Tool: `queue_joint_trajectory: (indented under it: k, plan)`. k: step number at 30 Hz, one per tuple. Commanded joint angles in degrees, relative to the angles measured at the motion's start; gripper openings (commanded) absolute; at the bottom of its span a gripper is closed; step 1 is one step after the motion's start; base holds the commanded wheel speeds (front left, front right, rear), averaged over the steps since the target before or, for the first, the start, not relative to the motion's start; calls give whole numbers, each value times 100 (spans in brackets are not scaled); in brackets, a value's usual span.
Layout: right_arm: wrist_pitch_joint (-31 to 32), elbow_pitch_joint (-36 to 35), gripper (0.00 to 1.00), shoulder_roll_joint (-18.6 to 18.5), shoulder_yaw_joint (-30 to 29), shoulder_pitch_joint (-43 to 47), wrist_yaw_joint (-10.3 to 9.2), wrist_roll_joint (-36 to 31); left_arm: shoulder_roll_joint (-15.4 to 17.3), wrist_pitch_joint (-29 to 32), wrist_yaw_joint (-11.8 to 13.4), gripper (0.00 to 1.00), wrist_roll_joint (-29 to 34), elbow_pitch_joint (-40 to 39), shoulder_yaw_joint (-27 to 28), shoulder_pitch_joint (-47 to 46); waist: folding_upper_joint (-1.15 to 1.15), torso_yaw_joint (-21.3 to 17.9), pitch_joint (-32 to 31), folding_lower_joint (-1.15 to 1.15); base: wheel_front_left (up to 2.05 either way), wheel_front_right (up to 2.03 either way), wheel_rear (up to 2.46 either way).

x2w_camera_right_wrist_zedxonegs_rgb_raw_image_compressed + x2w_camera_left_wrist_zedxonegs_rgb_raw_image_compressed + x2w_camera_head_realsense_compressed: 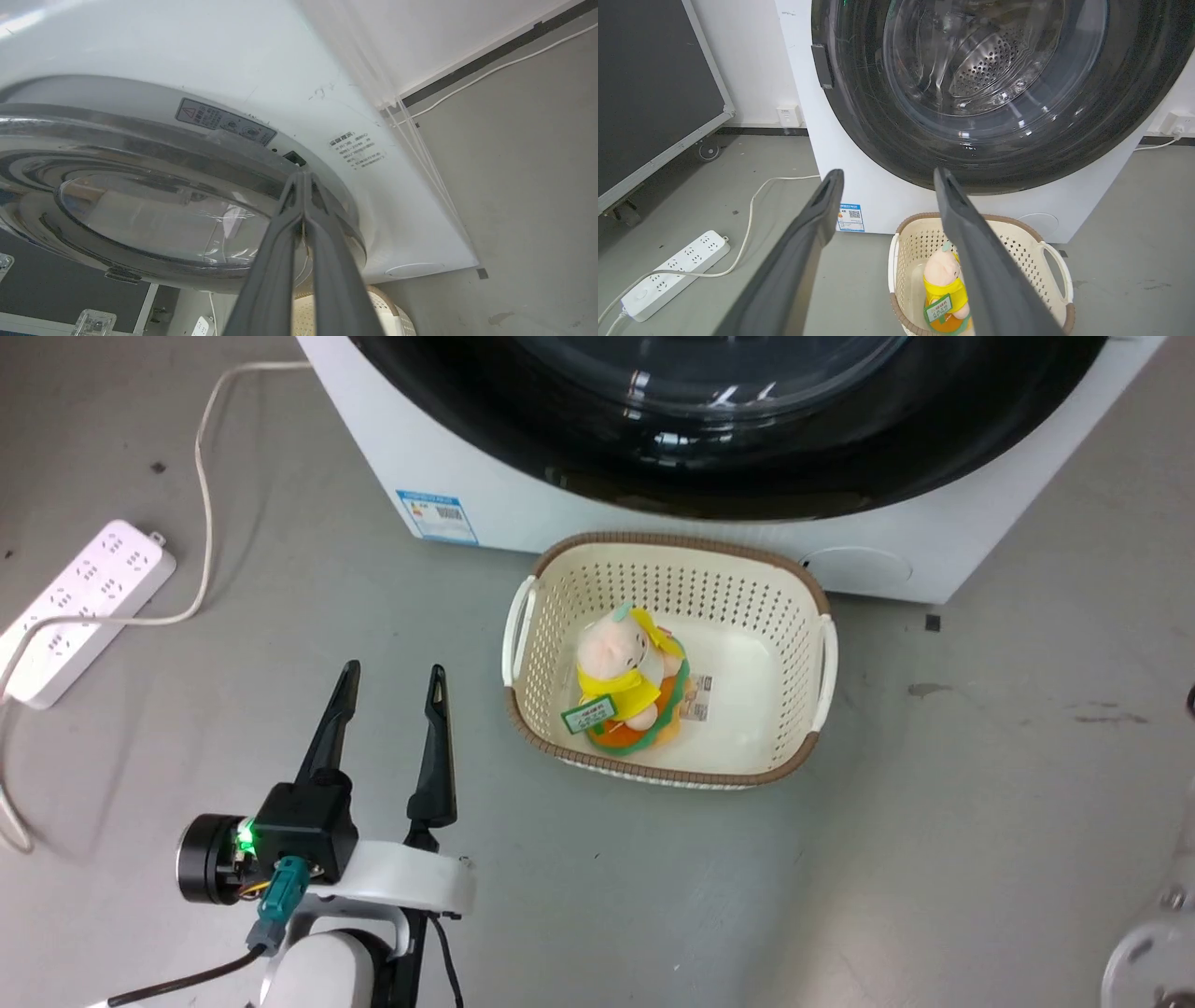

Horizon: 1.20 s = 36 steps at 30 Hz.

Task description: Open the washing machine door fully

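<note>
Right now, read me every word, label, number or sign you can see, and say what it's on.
Nothing is clear enough to quote.
Blue label on the washing machine: too small.
Warning sticker with a triangle sign, on the grey ring around the glass: blurred.
Printed notice on the machine's white front: blurred.
Green tag on the plush toy: too small.
Barcode sticker in the basket: too small.

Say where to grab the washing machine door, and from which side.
Hook the washing machine door by its rim on the robot's right, by the small dark latch slot where the right gripper points its shut fingertips. The dark tab on the opposite rim looks like the hinge, so the right edge is probably free. The glossy bulging face offers no hold; come in edgewise and pull outward.
</note>
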Motion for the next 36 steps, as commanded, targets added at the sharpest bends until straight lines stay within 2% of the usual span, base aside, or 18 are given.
queue_joint_trajectory:
  k: [1, 10, 24, 36]
  plan:
    - [151, 121, 0, -42, -125, -295, 0, 71, 4, -56, 36, 100, -50, -16, -17, -110, 0, 37, 63, -1, 0, 0, 0]
    - [950, 511, 0, -46, -594, -1125, 0, 84, 5, -164, 80, 100, -102, -37, -120, -248, 0, 162, 340, -1, 0, 0, 0]
    - [2014, 1260, 0, -148, -1751, -2318, -1, -146, 5, -332, 157, 100, -193, -51, -279, -449, 0, 386, 752, -1, 0, 0, 0]
    - [3561, 1375, 0, -50, -2516, -2507, -1, -182, 6, -464, 232, 100, -231, -15, -353, -549, 0, 453, 825, -1, 0, 0, 0]
